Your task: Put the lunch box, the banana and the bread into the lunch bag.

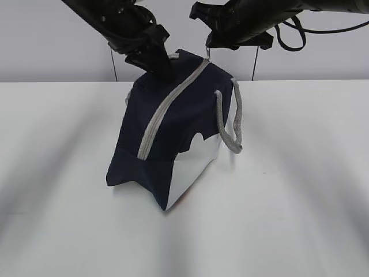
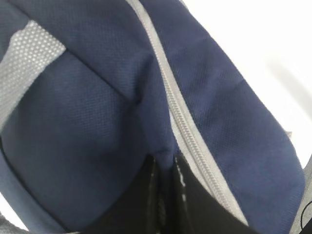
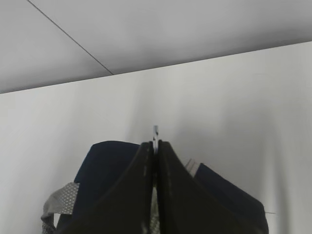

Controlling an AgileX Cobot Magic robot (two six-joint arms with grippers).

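While zipped, lunch bag [image 1: 173, 133] hides contents, left fingers [image 2: 187, 204] pinching fabric, right fingers [image 3: 168, 195] clamping pull.

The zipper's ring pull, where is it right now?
In the exterior view the ring pull sits at the lunch bag's far top end, pinched in the right pincer, right of the left pincer.

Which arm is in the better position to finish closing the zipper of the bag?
The right. Its gripper is shut on the zipper pull at the far top of the lunch bag. The left gripper only pinches the bag's fabric, probably to steady it.
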